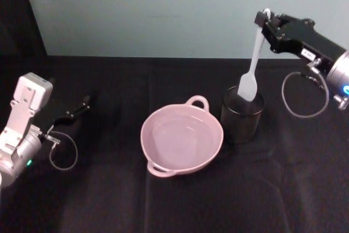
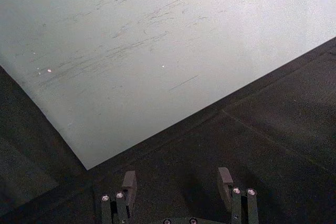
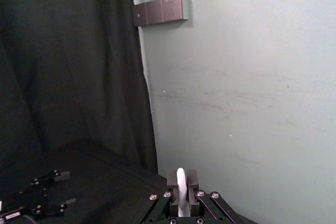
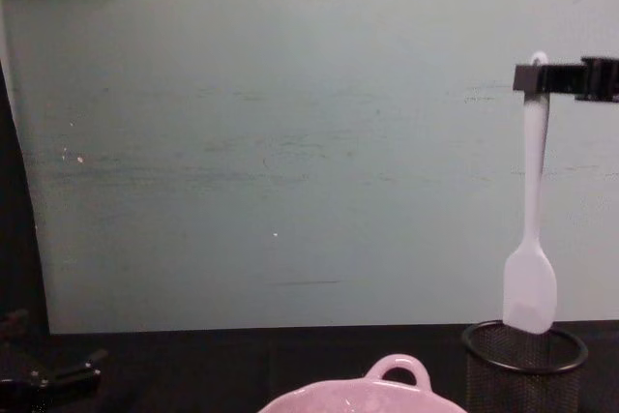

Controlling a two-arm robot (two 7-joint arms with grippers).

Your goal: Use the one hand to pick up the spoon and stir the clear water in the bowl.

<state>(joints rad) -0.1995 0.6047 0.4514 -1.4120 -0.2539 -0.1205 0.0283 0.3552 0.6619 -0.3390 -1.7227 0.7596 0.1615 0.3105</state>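
Note:
My right gripper [image 1: 265,24] is high at the back right, shut on the top of the white spoon's handle [image 3: 180,188]. The spoon [image 1: 253,58] hangs straight down. Its flat head [image 4: 530,287] is just above the rim of the black mesh cup [image 1: 242,114]. The pale pink bowl [image 1: 143,135] sits on the table left of the cup and holds clear water. Its loop handle [image 4: 397,368] faces the wall. At the far left my left gripper [image 1: 83,103] rests low over the table, open and with nothing in it [image 2: 177,184].
A black cloth covers the table [image 1: 109,200]. A pale green wall [image 1: 163,9] stands close behind the cup and bowl. A dark curtain [image 3: 68,61] hangs at the left.

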